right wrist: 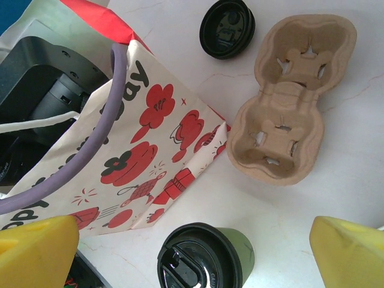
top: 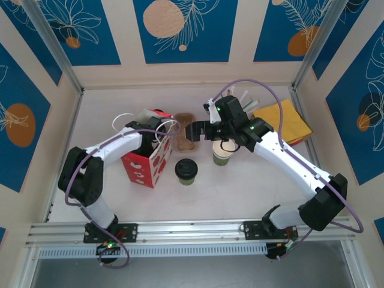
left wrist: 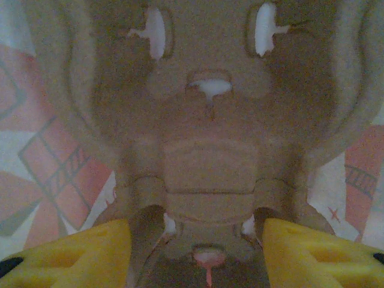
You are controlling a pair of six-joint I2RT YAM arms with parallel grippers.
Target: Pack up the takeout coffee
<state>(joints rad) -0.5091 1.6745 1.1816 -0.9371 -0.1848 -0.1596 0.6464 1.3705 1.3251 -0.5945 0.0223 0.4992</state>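
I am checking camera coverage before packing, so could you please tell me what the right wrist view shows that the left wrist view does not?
Right wrist, not left: the takeout coffee with its black lid on, a loose black lid, bare table, the outside of the bag, and the right fingers, spread wide. Left wrist, not right: the left fingers, apart, close to a pulp carrier. Both: a pulp carrier and the bag's red print; whether it is the same carrier I cannot tell.

Cream walls [top: 126, 36] with blue leaf-patterned panels [top: 210, 36] around a white, evenly lit tabletop [top: 240, 192]
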